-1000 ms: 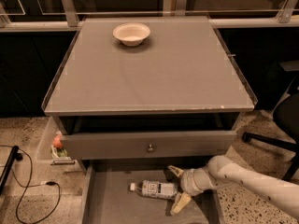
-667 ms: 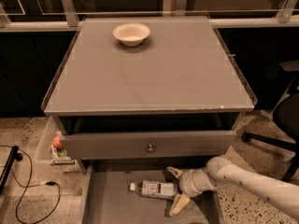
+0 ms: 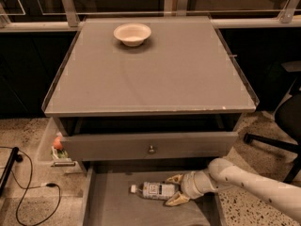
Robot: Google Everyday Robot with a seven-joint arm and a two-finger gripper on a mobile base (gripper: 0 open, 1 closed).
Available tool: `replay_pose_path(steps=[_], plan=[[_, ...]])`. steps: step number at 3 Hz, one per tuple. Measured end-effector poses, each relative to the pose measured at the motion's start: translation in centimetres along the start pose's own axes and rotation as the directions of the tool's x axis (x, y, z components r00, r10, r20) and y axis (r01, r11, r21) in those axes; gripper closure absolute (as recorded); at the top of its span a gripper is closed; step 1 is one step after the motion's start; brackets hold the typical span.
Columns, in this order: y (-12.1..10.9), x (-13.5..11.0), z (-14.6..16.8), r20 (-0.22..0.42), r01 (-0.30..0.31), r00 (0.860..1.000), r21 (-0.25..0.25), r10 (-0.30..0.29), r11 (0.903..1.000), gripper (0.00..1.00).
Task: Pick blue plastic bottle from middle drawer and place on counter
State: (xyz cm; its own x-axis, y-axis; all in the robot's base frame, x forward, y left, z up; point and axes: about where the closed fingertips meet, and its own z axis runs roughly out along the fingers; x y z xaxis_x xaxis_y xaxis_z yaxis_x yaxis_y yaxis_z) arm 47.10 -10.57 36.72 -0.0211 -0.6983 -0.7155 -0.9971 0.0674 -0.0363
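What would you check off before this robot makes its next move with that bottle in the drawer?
1. The middle drawer stands open: ok.
2. The blue plastic bottle lies flat on the drawer floor, nothing covering it: ok.
3. The tool is in the drawer, open, a finger on each side of the bottle's base end: ok.
4. Firm grip on the bottle: not ok.
5. Bare spot on the counter, away from the white bowl: ok.

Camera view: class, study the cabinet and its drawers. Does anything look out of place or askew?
The blue plastic bottle lies on its side on the middle drawer floor, cap pointing left, not upright. The gripper is at its base end. The white bowl sits upright on the counter.
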Motion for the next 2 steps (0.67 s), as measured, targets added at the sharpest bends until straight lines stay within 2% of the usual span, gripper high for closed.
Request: replay_pose_path(steps=[2], plan=[[0.00, 0.00, 0.01, 0.000, 0.000, 1.000, 0.000, 0.000, 1.0000, 0.89]])
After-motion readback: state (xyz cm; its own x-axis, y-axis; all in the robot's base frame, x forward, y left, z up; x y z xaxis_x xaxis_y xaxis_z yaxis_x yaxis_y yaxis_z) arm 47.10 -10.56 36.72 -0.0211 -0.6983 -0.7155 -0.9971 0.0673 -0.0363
